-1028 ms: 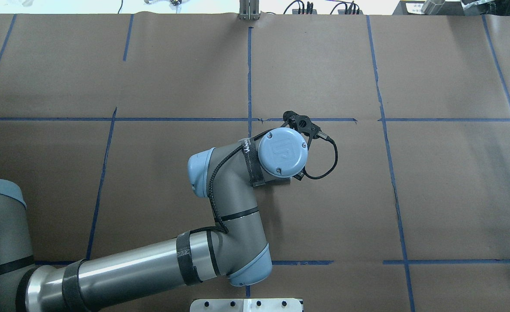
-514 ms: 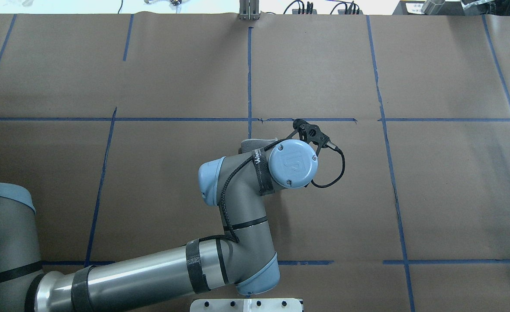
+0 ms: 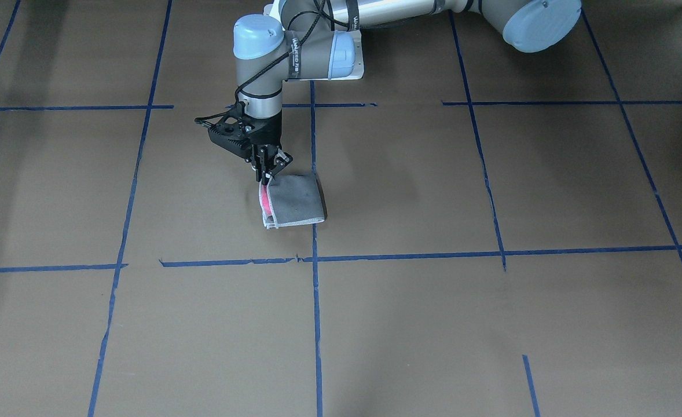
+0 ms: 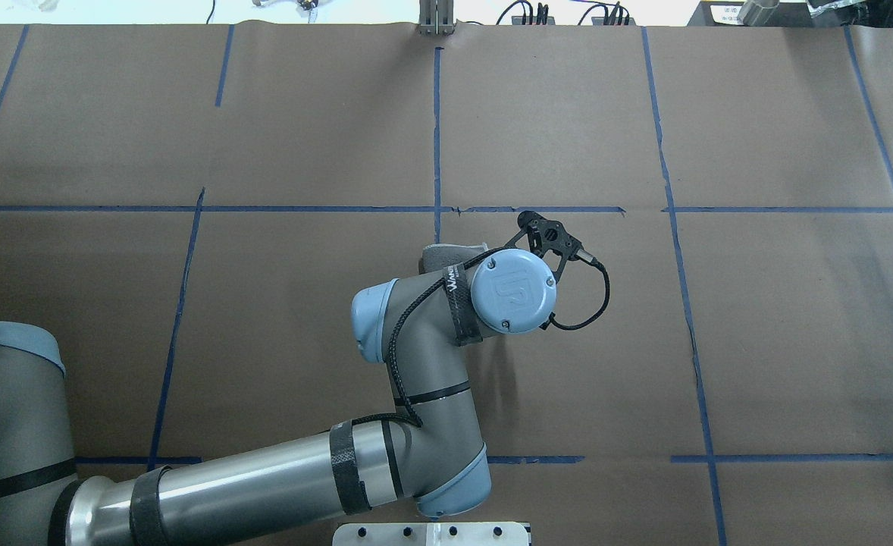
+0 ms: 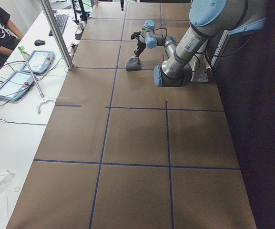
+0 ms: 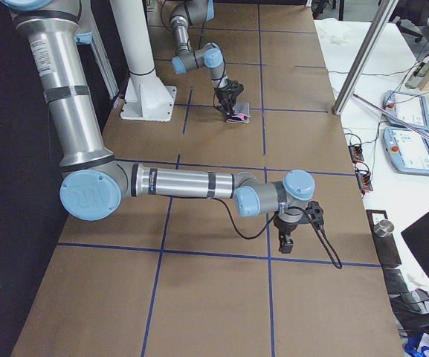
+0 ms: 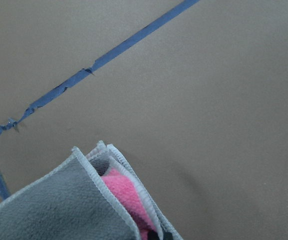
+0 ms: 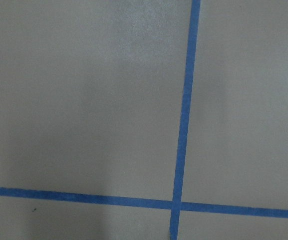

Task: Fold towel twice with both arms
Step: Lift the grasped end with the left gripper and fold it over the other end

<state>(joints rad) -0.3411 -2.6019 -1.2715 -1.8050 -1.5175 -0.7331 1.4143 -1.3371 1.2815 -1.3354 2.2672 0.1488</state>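
The towel [image 3: 297, 200] lies folded on the brown table, grey face up, with pink showing between the layers along its left edge. My left gripper [image 3: 268, 174] points down and is shut on the towel's corner nearest the robot. The left wrist view shows the stacked whitish edges and the pink inside of the towel [image 7: 59, 205]. In the overhead view only a grey strip of towel [image 4: 454, 252] shows past the left wrist. My right gripper [image 6: 285, 242] hangs low over the table far to the right; I cannot tell whether it is open or shut.
Blue tape lines [image 3: 315, 255] divide the brown paper table into squares. A white pedestal [image 6: 143, 89] stands at the robot's side. A metal post [image 4: 436, 19] stands at the far edge. Tablets [image 5: 13, 83] lie on the white side desk.
My left wrist has moved right and slightly toward the robot. The grey towel edge, hidden under the wrist one second ago, now shows beside it.
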